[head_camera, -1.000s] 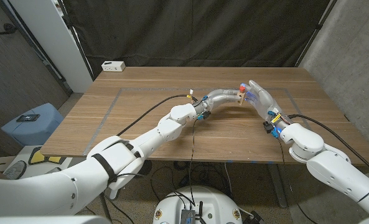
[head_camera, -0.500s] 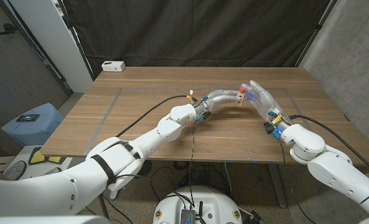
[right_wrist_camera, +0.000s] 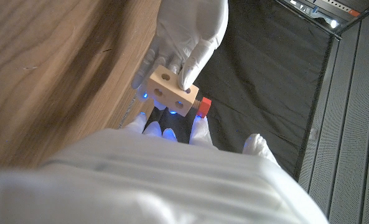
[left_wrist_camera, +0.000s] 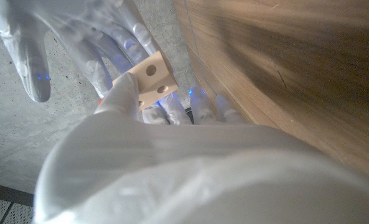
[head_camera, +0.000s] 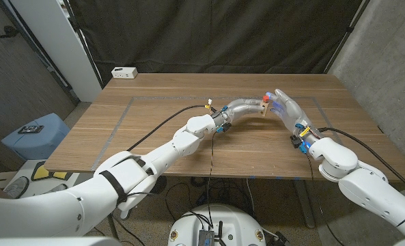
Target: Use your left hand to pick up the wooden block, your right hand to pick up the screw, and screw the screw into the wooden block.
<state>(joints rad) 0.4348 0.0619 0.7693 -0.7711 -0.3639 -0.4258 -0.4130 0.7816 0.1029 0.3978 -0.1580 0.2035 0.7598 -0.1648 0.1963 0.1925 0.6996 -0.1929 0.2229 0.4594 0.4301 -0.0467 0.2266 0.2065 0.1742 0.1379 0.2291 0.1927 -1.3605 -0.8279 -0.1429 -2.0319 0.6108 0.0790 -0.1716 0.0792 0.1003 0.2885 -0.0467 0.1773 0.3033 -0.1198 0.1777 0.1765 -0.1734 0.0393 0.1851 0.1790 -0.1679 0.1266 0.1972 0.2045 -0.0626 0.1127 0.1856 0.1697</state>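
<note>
the wooden block (right_wrist_camera: 172, 91) is gripped by the left hand (right_wrist_camera: 189, 34) above the worktop (head_camera: 154, 130), holes exposed; the red-headed screw (right_wrist_camera: 204, 106), near the open right hand (head_camera: 285, 108), is set in it.

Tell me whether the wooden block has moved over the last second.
No. The wooden block sits at the same spot above the table, held in the left hand.

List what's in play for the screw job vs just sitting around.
In play:
- wooden block, held by the left hand
- screw, red head at the block's side, near the open right hand

Sitting around:
- white box at the table's far left corner
- blue stool on the floor
</note>
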